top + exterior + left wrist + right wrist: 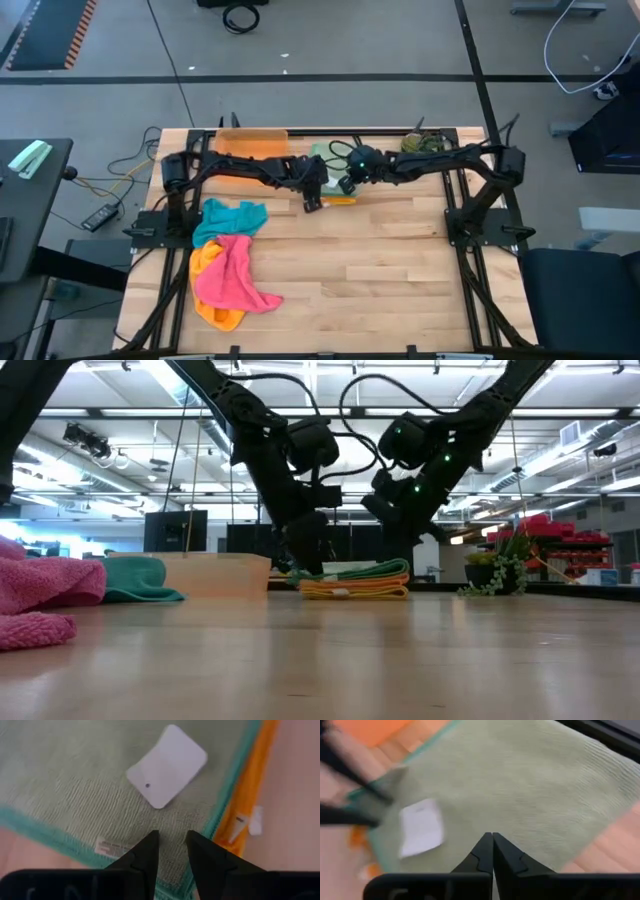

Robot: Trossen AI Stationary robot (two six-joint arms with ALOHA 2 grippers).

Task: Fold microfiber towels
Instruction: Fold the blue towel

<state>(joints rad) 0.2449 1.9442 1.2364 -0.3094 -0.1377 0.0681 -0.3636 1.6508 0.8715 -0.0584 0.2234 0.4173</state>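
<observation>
Where both arms reach in over the far middle of the wooden table point(380, 270), they cover most of the folded stack point(352, 580) as seen from above; only a sliver of sage green and orange shows there. Low view gives it better: sage green towel point(362, 569) on top, orange and yellow layers under it, lying flat.

Loose pile at the left side, well apart from the stack: teal towel point(230, 218), pink towel point(232, 272) over an orange towel point(212, 300), all crumpled. In the low view the pink one is cut off by the picture's edge.

Translucent orange tray point(252, 140) at the far edge, partly under the left arm. Small potted plant point(495, 572) at the far right of the table.

Left gripper point(171, 851) hovers low over the green towel near its teal-trimmed corner, fingers a narrow gap apart, nothing between them. Right gripper point(492, 851) is over the same towel, fingers pressed together, holding nothing. Whether either tip touches the cloth, cannot tell.

White tag point(166, 765) lies on the green cloth just beyond the left fingers; printing too small to read. A dark blurred shape crosses the right wrist view's edge, not identifiable.
</observation>
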